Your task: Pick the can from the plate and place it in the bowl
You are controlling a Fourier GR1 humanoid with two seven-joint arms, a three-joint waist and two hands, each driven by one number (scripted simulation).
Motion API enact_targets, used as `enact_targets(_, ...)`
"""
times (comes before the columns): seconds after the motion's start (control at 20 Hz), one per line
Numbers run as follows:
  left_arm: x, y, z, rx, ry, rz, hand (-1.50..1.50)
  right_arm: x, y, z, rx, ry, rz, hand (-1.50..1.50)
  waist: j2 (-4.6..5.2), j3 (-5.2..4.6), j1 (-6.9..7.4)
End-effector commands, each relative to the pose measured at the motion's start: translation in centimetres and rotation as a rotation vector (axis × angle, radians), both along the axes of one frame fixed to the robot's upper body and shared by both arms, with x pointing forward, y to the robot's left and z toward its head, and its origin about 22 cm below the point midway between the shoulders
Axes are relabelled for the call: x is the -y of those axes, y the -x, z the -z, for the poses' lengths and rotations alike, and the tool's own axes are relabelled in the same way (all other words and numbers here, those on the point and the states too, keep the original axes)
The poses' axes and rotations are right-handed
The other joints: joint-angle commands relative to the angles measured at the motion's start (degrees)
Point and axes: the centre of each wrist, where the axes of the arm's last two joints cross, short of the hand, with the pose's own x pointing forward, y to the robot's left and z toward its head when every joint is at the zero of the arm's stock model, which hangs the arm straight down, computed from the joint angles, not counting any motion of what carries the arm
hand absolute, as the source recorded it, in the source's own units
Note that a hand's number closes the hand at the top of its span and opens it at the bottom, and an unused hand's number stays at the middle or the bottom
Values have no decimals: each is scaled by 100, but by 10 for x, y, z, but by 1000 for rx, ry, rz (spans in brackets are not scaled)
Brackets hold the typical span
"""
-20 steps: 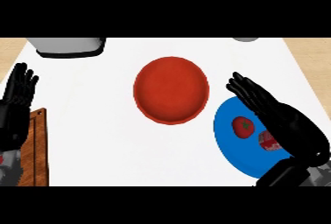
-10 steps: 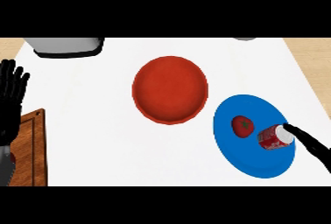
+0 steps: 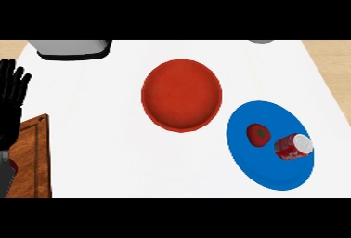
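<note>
On the blue plate (image 3: 260, 174) at right we see the red can (image 3: 293, 146) lying on its side, just beside a tomato (image 3: 258, 134). Red bowl (image 3: 182, 95) sits left of the plate, apart. Left hand (image 3: 10, 100) rests at the left edge, fingers straight and spread, above a wooden cutting board (image 3: 34, 158).

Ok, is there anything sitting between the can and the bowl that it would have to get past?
Partly. The can lies on its side on the blue plate, and a tomato sits right beside it on the bowl's side. The red bowl is up and to the left; past the plate's rim only bare counter shows between them.
</note>
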Motion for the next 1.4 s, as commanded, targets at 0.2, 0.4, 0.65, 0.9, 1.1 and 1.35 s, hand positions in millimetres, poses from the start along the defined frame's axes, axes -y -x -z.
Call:
enact_targets(0.2,15,-8,-6,9,2,29,0,7,-7,-49,-119,401,5,-150,20,7,162)
enact_targets(0.4,8,-20,18,6,15,39,0,5,0,-32,-159,429,0,-150,35,5,126)
enact_targets(0.65,13,-19,5,8,-4,37,0,22,-8,-13,-172,458,28,-150,33,10,176)
enact_targets(0.9,14,-20,-4,-1,-4,43,0,13,-15,14,-193,471,9,-150,34,10,201)
enact_targets(1.1,14,-18,-4,-2,23,40,0,20,-37,30,-221,474,31,-150,38,11,238)
enact_targets(1.35,7,-25,-10,-14,23,58,0,15,-45,76,-227,491,56,-150,49,14,250)
